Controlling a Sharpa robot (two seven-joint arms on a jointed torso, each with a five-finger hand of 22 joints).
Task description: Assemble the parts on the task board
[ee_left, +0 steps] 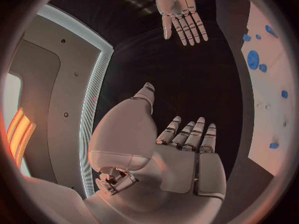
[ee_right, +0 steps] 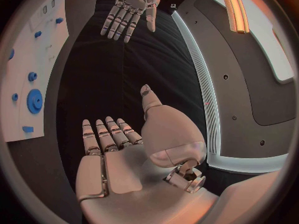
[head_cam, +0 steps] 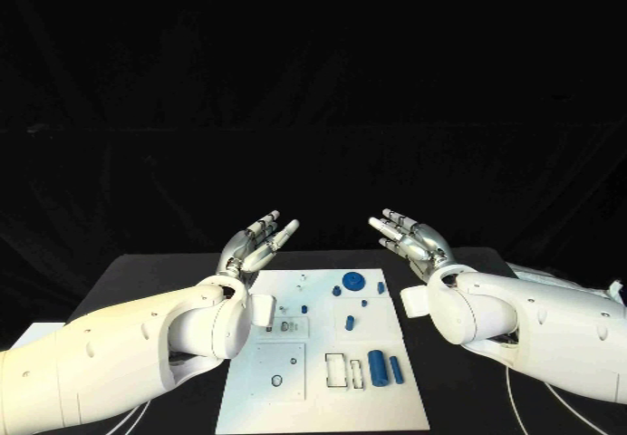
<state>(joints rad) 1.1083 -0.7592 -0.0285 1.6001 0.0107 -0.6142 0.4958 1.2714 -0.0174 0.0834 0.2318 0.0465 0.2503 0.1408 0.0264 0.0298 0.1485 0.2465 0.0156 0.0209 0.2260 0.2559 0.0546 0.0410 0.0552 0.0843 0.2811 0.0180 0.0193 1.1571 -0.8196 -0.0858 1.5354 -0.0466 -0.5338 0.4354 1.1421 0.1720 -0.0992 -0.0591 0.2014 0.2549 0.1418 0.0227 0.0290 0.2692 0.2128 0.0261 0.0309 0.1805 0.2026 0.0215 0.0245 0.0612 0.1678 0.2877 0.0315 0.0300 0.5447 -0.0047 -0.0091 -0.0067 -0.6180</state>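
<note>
The white task board (head_cam: 327, 399) lies in the middle of the black table. On it are small blue parts: a large gear (head_cam: 352, 278) near its far edge, two cylinders lying flat near the front right, and several smaller pieces between. My left hand (head_cam: 256, 241) is raised above the board's far left corner, fingers spread, holding nothing. My right hand (head_cam: 410, 236) is raised above the far right corner, also spread and empty. The left wrist view shows my left hand (ee_left: 181, 149), the right hand (ee_left: 181, 12) and the board (ee_left: 274, 109). In the right wrist view the blue gear (ee_right: 34, 99) shows on the board.
The black table (head_cam: 144, 281) extends on both sides of the board. My two white forearms (head_cam: 157, 344) flank the board's left and right edges. White cables (head_cam: 523, 412) run over the table at the front right.
</note>
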